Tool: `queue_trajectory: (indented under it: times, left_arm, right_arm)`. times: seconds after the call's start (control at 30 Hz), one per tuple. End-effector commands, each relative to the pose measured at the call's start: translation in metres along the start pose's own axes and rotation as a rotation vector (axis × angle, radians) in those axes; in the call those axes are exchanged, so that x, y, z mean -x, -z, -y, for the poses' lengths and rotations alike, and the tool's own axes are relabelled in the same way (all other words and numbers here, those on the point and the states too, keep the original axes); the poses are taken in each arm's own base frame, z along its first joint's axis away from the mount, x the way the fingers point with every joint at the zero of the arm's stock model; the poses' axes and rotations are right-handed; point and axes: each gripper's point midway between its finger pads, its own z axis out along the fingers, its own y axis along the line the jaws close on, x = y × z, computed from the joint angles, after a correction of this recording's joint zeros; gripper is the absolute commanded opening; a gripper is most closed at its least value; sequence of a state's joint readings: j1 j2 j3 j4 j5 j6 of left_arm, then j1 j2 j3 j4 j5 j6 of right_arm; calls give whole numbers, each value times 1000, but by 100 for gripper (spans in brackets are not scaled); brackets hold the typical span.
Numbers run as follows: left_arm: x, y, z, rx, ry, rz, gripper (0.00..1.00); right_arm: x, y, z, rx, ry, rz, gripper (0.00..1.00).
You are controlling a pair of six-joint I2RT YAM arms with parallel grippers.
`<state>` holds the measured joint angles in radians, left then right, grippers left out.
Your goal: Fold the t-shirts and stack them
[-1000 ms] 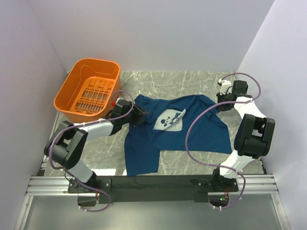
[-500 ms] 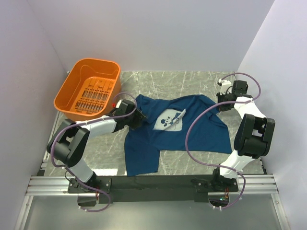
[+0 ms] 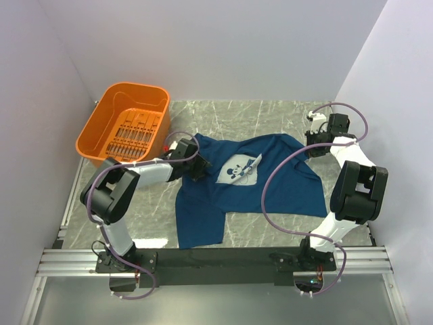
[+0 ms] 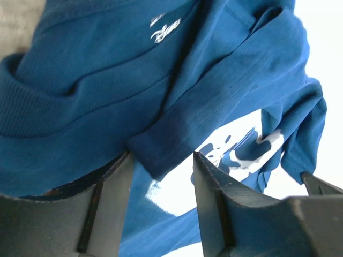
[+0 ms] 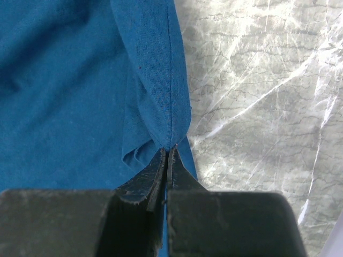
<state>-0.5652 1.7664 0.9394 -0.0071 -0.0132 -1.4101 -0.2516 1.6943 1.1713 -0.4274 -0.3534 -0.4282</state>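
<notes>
Shirt (image 3: 270,186) lies where it lay a second ago, crumpled across the middle of the surface (image 3: 223,112) with its chest print up; its outline looks unchanged. Only the left arm differs. Its elbow has swung in toward the shirt, and the left gripper (image 3: 197,168) has pushed a little further onto the collar end of the cloth. The right arm has not moved, and the right gripper (image 3: 310,145) sits at the shirt's far right corner as before.

In the left wrist view the fingers (image 4: 211,187) are spread, with a rolled hem fold lying in the gap between them. Whether either finger touches it I cannot tell. The right wrist view shows that gripper pressed together, pinching a gathered edge of the shirt low over the stone.

From above, the left fingertips are lost against the dark cloth, but the right gripper is in plain view. The print is folded over on itself, so its figure cannot be read whole. Part of the left wrist view is blown out to white.

The surface is grey marbled stone with pale veins. An orange basket (image 3: 101,145) stands at its far left corner, apart from the shirt. Plain pale walls (image 3: 203,47) close it on three sides, and a black rail (image 3: 223,257) at the near edge carries both arm bases.
</notes>
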Motion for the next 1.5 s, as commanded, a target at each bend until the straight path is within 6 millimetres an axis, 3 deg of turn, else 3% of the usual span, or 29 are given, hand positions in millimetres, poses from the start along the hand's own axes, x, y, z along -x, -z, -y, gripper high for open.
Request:
queue_trajectory:
  times: [0.0,0.2,0.37,0.5,0.53,0.7,0.8,0.93,1.13,1.33,1.47]
  left_arm:
    - [16,4,31,-63,10,71,52]
    - [34,16,32,-24,-101,159,47]
    - [45,20,33,-15,-186,202,32]
    - [41,17,36,-56,-257,168,25]
    - [40,17,42,-88,-265,161,19]
    - [32,12,48,-154,-301,101,13]
    - [30,11,48,-170,-306,85,17]
    - [31,13,42,-164,-312,67,34]
    - [34,29,17,-97,-219,82,55]
    - [21,36,8,-110,-117,33,59]
    - [13,21,7,-101,-83,-15,59]
  right_arm:
    - [13,9,2,-12,13,54,0]
    - [13,9,3,-16,19,54,0]
    - [15,9,3,-14,16,60,0]
    - [17,11,3,-14,16,64,0]
    - [17,11,3,-15,16,65,0]
    - [17,12,2,-5,10,62,0]
    - [19,12,2,2,4,66,0]
    - [20,13,2,3,0,65,0]
    - [20,13,3,-1,-1,67,0]
    - [21,11,0,16,-16,67,0]
    - [24,13,1,15,-18,71,0]
